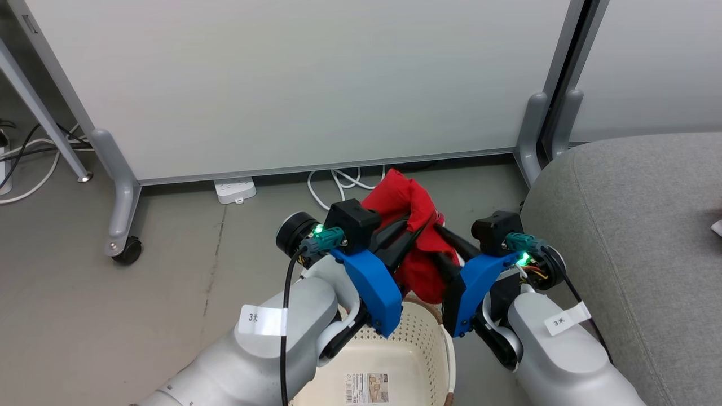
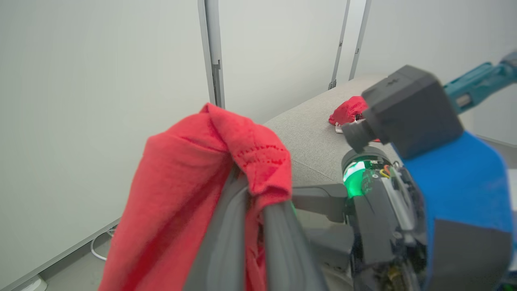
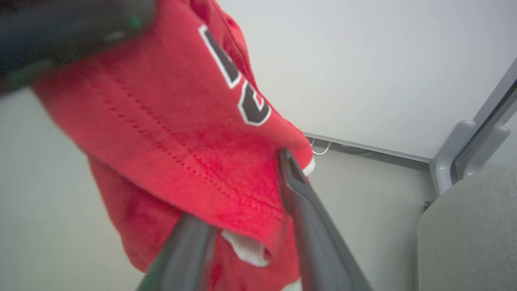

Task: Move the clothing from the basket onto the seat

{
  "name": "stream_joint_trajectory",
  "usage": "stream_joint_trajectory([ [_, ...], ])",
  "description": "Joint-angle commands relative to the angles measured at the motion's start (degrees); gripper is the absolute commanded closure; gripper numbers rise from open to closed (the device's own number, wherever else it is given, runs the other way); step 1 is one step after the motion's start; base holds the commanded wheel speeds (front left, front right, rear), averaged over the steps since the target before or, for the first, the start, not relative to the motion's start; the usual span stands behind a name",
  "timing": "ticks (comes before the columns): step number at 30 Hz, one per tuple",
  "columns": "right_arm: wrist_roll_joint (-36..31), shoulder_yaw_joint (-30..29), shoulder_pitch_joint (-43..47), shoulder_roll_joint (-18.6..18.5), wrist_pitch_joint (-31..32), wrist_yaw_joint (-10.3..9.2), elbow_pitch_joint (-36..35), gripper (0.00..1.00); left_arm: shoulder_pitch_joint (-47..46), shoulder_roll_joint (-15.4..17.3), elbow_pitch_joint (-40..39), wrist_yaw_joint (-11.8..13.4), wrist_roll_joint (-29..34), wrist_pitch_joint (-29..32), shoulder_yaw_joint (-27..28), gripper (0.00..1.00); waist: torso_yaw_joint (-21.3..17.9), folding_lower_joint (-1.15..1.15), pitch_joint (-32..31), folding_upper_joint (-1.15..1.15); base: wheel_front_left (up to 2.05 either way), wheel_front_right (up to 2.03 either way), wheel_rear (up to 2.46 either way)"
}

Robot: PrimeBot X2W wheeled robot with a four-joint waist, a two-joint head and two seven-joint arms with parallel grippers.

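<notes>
My left gripper holds up one red garment [image 1: 414, 225] above the basket [image 1: 428, 338], whose cream floor shows a label sticker and nothing else. My left gripper [image 1: 417, 225] is shut on the cloth, which drapes over its fingers [image 2: 230, 226]. From the other side my right gripper [image 1: 439, 230] is closing on the same garment [image 3: 181, 133], and here its dark "23" with white outline shows. The light-grey seat [image 1: 632, 225] lies to the right of the basket. A second red garment [image 2: 349, 111] rests on the seat [image 2: 311, 141] behind my right wrist.
A white partition panel [image 1: 293, 84] on grey feet with a caster [image 1: 127, 248] stands right behind the held cloth. A white power strip [image 1: 235, 190] and cables [image 1: 338, 183] lie on the grey floor under it. Open floor spreads to the left.
</notes>
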Motion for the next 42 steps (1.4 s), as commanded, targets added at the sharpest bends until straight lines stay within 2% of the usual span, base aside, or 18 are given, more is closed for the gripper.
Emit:
stream_joint_trajectory([
  [1,0.99,0.62,-0.97,-0.11,-0.65,0.02,0.62,1.00,-0.80,0.20,-0.10,-0.12,-0.33,-0.28,-0.07,1.00,-0.11,-0.01,-0.07,0.00,0.00,0.00,0.00],
  [8,4.65,3.36,-2.04,-0.11,-3.08,0.01,3.33,1.00,-0.49,0.83,0.11,-0.12,-0.86,-0.28,-0.17,1.00,-1.15,-0.01,-0.43,0.00,0.00,0.00,0.00],
  [32,10.45,8.06,-5.05,-0.11,-7.40,0.01,8.71,1.00,0.24,1.19,0.63,-0.12,-0.81,-0.28,0.59,1.00,-2.26,-0.01,-0.93,0.00,0.00,0.00,0.00],
  [33,10.58,8.17,-5.12,-0.11,-7.52,0.01,8.85,1.00,0.25,1.18,0.69,-0.12,-0.74,-0.27,0.69,0.55,-2.29,-0.01,-0.94,0.00,0.00,0.00,0.00],
  [34,10.67,8.31,-5.22,-0.11,-7.68,0.01,8.99,1.00,0.21,1.17,0.74,-0.12,-0.55,-0.28,0.87,0.00,-2.32,-0.01,-0.95,0.00,0.00,0.00,0.00],
  [42,11.21,8.61,-5.94,-0.11,-8.76,0.01,10.01,1.00,1.64,1.44,0.78,-0.12,0.72,-0.27,2.38,0.00,-2.57,-0.01,-1.03,0.00,0.00,0.00,0.00],
])
